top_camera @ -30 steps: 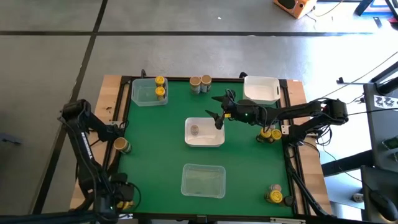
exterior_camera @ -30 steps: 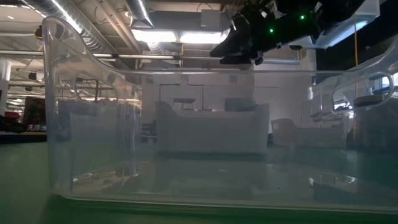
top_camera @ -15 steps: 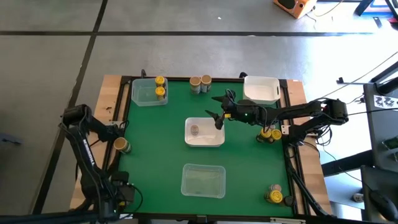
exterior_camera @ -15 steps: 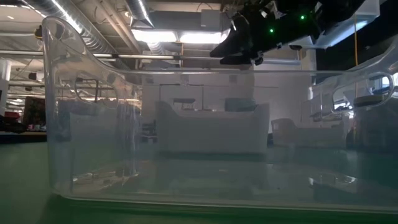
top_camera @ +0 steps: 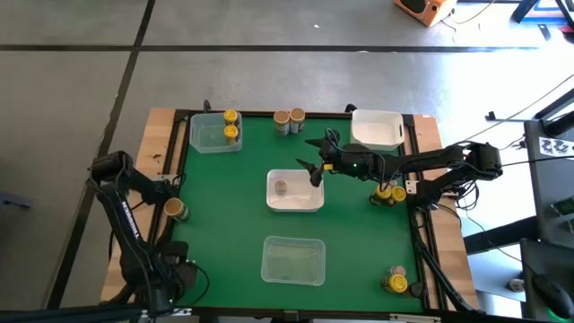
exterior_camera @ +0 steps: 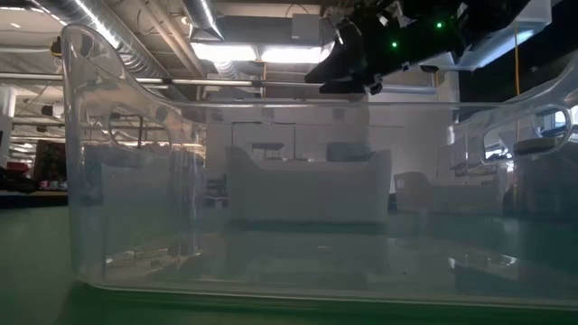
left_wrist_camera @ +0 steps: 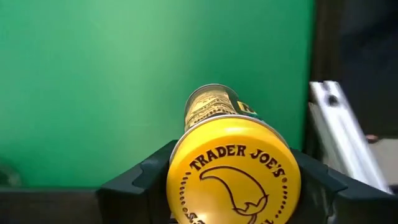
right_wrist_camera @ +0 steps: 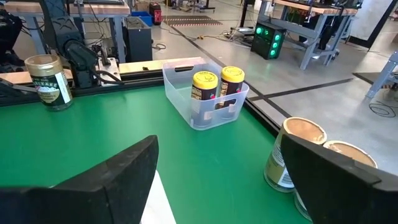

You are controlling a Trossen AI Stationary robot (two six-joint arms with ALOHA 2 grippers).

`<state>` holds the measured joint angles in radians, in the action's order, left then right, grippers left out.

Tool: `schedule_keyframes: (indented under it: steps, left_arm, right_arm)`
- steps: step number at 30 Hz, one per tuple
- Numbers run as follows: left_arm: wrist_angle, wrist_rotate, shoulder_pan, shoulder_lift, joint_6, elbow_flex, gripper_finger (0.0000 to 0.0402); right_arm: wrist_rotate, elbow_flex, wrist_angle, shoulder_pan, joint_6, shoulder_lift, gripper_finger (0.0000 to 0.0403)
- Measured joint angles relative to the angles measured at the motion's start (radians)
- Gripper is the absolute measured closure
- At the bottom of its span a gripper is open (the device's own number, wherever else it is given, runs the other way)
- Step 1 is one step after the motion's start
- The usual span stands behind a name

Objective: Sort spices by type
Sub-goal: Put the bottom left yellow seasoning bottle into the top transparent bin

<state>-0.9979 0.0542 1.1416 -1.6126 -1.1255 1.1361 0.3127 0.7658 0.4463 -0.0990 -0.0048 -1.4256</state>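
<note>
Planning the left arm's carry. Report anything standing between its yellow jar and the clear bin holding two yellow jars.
One thing: a tan jar stands roughly on the line from the left tool, gripping the yellow jar at the near-left corner, to the bin. Nothing else visible there.

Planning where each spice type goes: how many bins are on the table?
4, seen from above: the top-left clear bin, the top-right white bin, the centre white bin and the lower clear bin. None seems hidden.
</note>
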Motion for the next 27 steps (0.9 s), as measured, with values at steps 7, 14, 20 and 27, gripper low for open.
schedule_keyframes:
  steps: [7, 14, 20, 27]
  left_arm:
    - [-0.166, 0.06, -0.071, 0.064, 0.026, 0.056, 0.0186]
    - [-0.335, 0.194, -0.162, 0.16, 0.122, 0.108, 0.0175]
    - [-0.434, 0.286, -0.261, 0.241, 0.221, 0.109, 0.0182]
    - [-0.445, 0.331, -0.443, 0.332, 0.271, 0.109, 0.0176]
  right_arm:
    - [0.0, 0.0, 0.005, 0.0, 0.0, 0.0, 0.0066]
    - [0.001, 0.0, 0.001, 0.0, 0.0, 0.0, 0.0066]
    - [0.001, 0.0, 0.001, 0.0, 0.0, 0.0, 0.0066]
    - [0.001, 0.0, 0.094, 0.0, -0.087, 0.0, 0.0066]
